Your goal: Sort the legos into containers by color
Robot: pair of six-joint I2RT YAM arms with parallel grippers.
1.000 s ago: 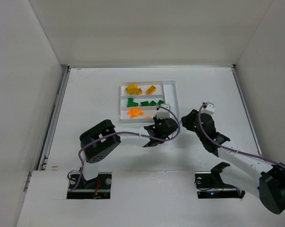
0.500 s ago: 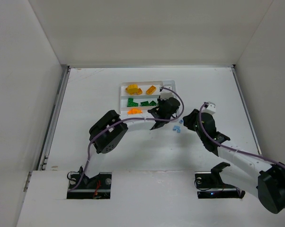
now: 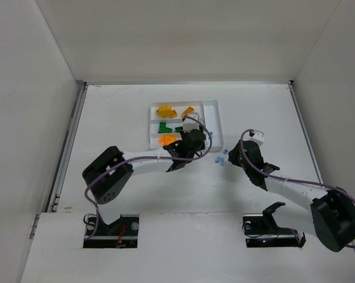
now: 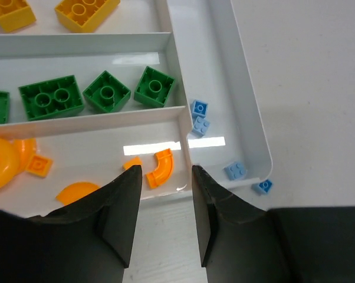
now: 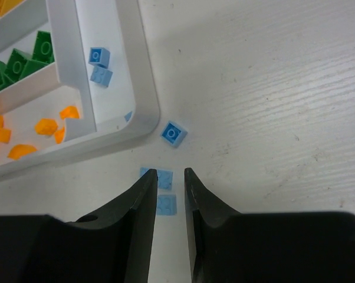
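Observation:
The white tray (image 3: 216, 112) holds yellow bricks (image 3: 166, 110), green bricks (image 3: 164, 127) and orange bits (image 3: 166, 140) in its three long slots. In the left wrist view, three pale blue pieces (image 4: 199, 108) lie in the narrow side slot of the tray (image 4: 248, 112). One more (image 4: 262, 186) lies on the table at the tray's corner. My left gripper (image 4: 166, 177) is open and empty over the tray's near edge (image 3: 180, 156). My right gripper (image 5: 168, 175) is open a little, with nothing held. It hovers over blue pieces (image 5: 166, 204) on the table (image 3: 220, 161).
White walls enclose the table on the left, right and back. The left forearm (image 3: 142, 168) stretches across the table in front of the tray. A single blue piece (image 5: 173, 133) lies just outside the tray's rounded corner (image 5: 148, 112).
My left gripper has swung from the table at the tray's near right corner up and left over the tray's near edge. My right gripper has shifted slightly toward the blue pieces, now uncovered.

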